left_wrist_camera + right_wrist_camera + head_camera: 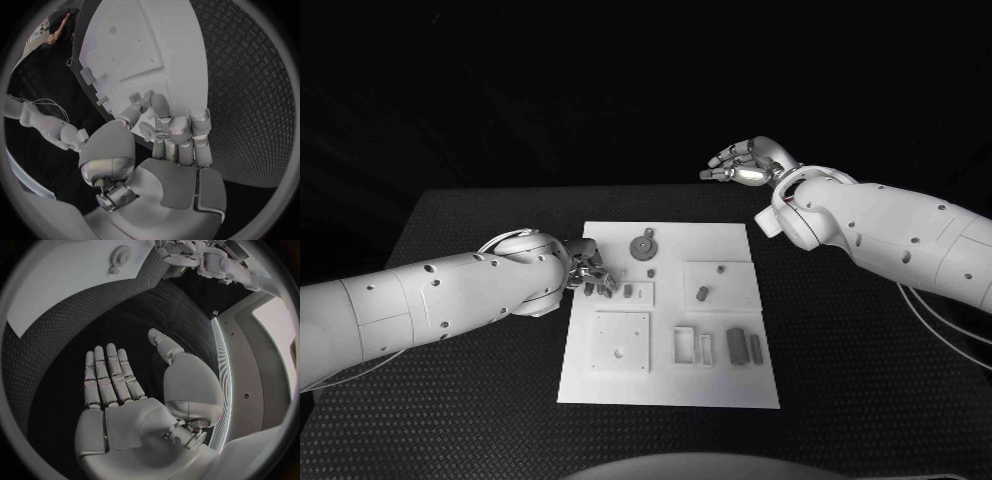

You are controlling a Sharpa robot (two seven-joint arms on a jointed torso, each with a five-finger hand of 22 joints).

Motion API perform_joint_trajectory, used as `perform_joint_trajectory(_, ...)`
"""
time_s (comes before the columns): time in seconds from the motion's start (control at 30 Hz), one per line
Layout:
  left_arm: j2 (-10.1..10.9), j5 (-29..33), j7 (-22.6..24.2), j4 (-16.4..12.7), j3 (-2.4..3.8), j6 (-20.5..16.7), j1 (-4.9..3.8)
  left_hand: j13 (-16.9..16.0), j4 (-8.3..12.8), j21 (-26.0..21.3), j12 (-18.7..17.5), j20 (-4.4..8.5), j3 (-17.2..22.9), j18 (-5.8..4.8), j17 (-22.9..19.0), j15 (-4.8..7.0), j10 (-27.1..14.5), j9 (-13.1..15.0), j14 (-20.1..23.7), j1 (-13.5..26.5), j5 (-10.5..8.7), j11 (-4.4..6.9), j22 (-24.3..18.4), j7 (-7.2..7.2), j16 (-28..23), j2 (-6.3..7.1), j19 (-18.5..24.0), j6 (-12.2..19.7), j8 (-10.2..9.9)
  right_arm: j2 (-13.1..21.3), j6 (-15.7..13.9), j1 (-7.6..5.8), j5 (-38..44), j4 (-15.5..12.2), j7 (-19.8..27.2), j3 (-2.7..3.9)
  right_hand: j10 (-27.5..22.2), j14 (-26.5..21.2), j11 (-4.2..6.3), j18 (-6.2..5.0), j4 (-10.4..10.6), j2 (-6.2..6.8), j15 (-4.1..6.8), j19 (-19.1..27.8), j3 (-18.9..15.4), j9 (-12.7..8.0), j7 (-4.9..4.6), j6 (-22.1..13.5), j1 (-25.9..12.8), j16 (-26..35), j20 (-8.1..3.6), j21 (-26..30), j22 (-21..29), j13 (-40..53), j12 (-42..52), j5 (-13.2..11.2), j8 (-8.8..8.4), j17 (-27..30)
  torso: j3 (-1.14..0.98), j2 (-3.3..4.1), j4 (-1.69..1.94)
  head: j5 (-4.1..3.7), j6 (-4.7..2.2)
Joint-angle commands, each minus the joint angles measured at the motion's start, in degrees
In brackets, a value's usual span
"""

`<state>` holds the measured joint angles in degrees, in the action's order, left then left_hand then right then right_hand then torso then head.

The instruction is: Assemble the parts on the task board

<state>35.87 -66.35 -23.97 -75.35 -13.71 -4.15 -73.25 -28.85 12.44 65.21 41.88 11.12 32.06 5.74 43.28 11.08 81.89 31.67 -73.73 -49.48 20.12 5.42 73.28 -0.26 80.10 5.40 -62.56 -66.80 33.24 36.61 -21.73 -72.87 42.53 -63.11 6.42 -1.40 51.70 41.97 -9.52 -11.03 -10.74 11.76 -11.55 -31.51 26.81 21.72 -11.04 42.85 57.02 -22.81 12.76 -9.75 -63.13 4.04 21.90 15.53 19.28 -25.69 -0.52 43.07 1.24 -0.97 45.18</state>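
Two hands work here at nearly the same height. Nearest, the task board [668,385] lies flat in the middle of the black table [473,400], with wide bare tabletop to its left and right. Grey parts [736,346] sit in its near recesses, a round toothed part [643,246] toward its far edge. The left hand [584,274] rests at the board's left edge, fingers curled around a small part [606,290]. Farther off, the right hand [750,163] hangs beyond the table's far edge, fingers slightly bent and close together, holding nothing. No lettering is readable.

Dim scene with a black surround. The white board [669,312] is the brightest surface; glare glints on the right hand [750,160]. Wrist views bend straight edges and darken at the rim.
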Motion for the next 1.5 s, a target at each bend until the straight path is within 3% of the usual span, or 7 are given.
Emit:
perform_joint_trajectory(0.03,0.0,0.1,0.3,-0.3,0.01,-1.2,0.04,0.1,2.1,0.0,0.2,3.96,1.7,0.99,-0.1,0.55,-0.1,-0.1,0.0,-3.5,0.35,0.30,0.1,0.22,0.3,-2.96,-0.4,-0.2,0.4,0.0,0.6,0.08,0.0,0.0,0.4,0.01,-0.1,-0.3,-0.48,0.72,0.3,-0.15,-0.08,-0.4,0.1,-0.1,-1.13,-0.4,-0.6,-0.3,0.04,0.4,-0.1,-0.1,-0.2,0.3,0.30,0.1,0.04,0.01,0.01,-0.11,0.11)
perform_joint_trajectory(0.47,0.4,-0.2,0.8,-0.8,0.00,-2.9,0.20,0.1,2.2,0.1,0.3,3.97,1.8,0.99,-0.1,0.64,-0.1,-0.1,-0.1,-3.6,0.36,0.41,0.0,0.19,0.3,-2.99,-0.5,-0.2,0.4,0.2,0.6,0.09,0.0,-0.2,0.4,0.01,-0.1,-0.3,-0.48,0.72,0.4,-0.16,-0.08,-0.4,0.1,-0.1,-1.14,-0.4,-0.6,-0.4,0.04,0.4,-0.1,-0.1,-0.2,0.3,0.31,0.1,-0.01,-0.02,0.15,-0.07,0.05)
perform_joint_trajectory(1.5,1.3,-2.3,1.5,-1.8,-0.02,-5.7,0.79,0.1,2.2,0.0,0.3,3.98,1.8,0.99,-0.1,0.79,-0.2,-0.1,-0.2,-3.6,0.29,0.56,0.0,0.14,0.3,-2.99,-0.7,-0.2,0.4,0.2,0.7,0.12,0.0,-0.2,0.4,0.01,-0.1,-0.4,-0.48,0.70,0.4,-0.20,-0.07,-0.5,0.0,-0.1,-1.14,-0.4,-0.7,-0.4,0.04,0.6,-0.2,-0.1,-0.2,0.3,0.35,0.2,-0.03,0.00,0.06,0.12,0.04)
